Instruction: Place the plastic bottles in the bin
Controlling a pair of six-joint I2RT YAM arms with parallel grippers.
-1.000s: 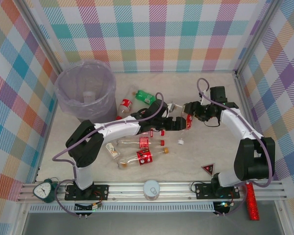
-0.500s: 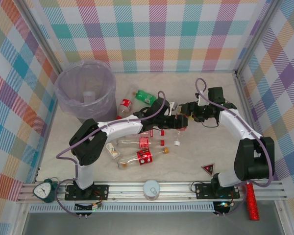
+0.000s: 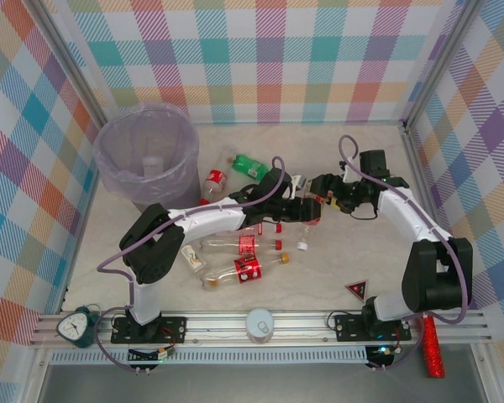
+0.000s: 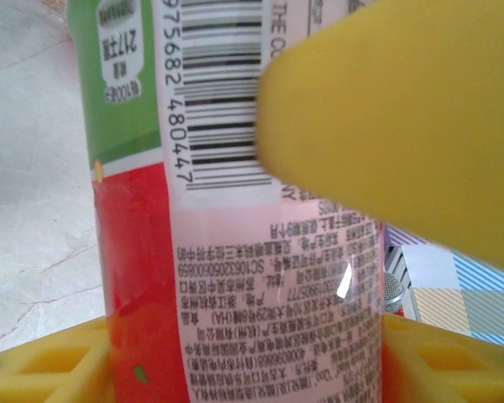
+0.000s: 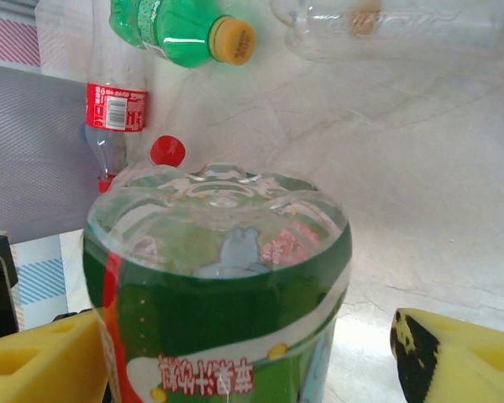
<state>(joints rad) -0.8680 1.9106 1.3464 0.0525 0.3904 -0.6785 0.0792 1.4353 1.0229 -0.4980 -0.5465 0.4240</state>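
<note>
The bottle (image 3: 316, 206) with the red and green label sits between my two grippers over the middle of the table (image 3: 344, 260), well apart from the bin (image 3: 118, 180) at the far left. Compared with a second ago, my left arm has pushed further right and its elbow has swung in, so the two grippers meet more closely around the bottle. Over the last half second almost nothing has shifted. My left gripper (image 3: 305, 210) is clamped on the bottle. In the left wrist view one yellow pad (image 4: 395, 126) presses across the barcode side of the label, and the other yellow finger shows behind the bottle along the bottom edge. My right gripper (image 5: 244, 357) stands apart around the bottle's base end: one pad (image 5: 42, 361) lies against the label, while the other (image 5: 458, 357) stands off it with bare table showing in the gap. Beyond the grippers a green bottle (image 3: 250, 165) with a yellow cap lies on its side. A red-labelled bottle (image 3: 213, 182) lies just beside it, close to the bin. Nearer my bases, two long bottles (image 3: 239, 244) lie side by side, with a small clear one (image 3: 303, 243) beside them.
</note>
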